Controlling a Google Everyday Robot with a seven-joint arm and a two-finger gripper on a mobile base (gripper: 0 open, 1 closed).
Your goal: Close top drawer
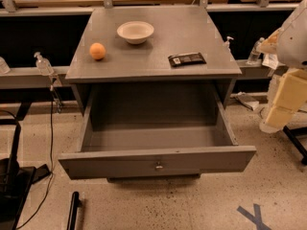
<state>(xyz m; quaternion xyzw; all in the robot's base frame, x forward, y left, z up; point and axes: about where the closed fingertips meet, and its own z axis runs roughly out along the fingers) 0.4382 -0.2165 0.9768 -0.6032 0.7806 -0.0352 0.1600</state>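
Observation:
The top drawer (156, 140) of the gray cabinet is pulled far out toward me. Its deep gray box is empty inside. Its long flat front panel (96, 164) faces me, with a small metal knob (158, 166) at the centre. My arm comes in at the right edge of the camera view as white and cream-coloured parts. My gripper (277, 115) hangs there, to the right of the drawer's right side and apart from it. It holds nothing that I can see.
On the cabinet top (153, 61) are an orange (97, 51), a white bowl (135, 31) and a dark snack packet (186, 59). Clear bottles (43, 63) stand on rails to the left and right. Black equipment and a cable (14, 176) are on the floor at the left.

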